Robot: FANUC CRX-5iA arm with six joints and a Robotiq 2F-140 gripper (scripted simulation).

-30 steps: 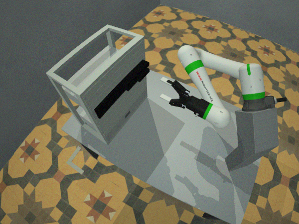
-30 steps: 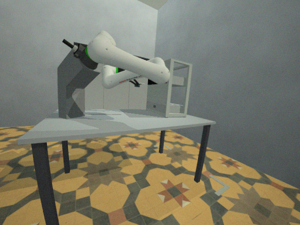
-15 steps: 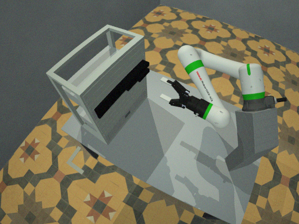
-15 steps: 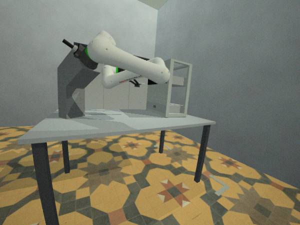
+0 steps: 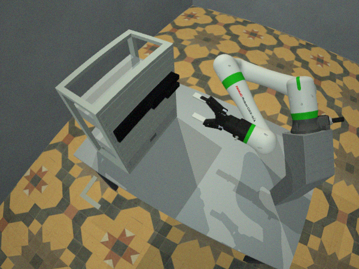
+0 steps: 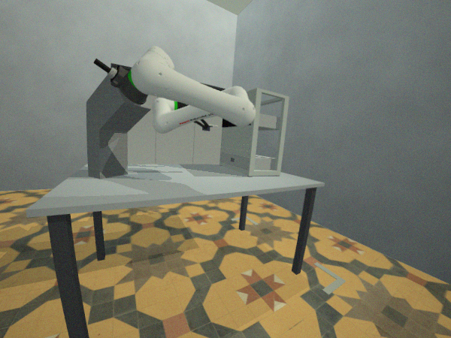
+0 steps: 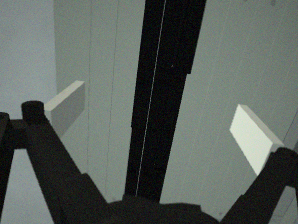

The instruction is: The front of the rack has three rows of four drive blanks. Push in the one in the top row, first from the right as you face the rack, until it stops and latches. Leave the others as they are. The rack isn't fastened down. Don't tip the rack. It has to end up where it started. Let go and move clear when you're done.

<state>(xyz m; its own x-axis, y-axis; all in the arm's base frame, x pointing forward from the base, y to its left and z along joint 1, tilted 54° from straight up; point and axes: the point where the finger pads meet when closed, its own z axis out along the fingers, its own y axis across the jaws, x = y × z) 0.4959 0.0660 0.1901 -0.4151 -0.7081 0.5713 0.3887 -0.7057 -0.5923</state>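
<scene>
The pale grey rack (image 5: 119, 98) stands upright at the table's far left, and it also shows in the exterior view (image 6: 259, 131). A black band of drive blanks (image 5: 146, 106) runs across its front face. The band's right end (image 5: 171, 82) sticks out a little further than the rest. I cannot tell the single blanks apart. My gripper (image 5: 198, 106) is open and empty. It points at the rack front, a short gap away from the right end of the band. In the wrist view the black band (image 7: 160, 100) runs between my spread fingers.
The arm's grey pedestal (image 5: 308, 161) stands at the table's right side. The rack sits close to the table's left edge. A grey L-shaped mark (image 5: 90, 191) lies on the tiled floor below that edge.
</scene>
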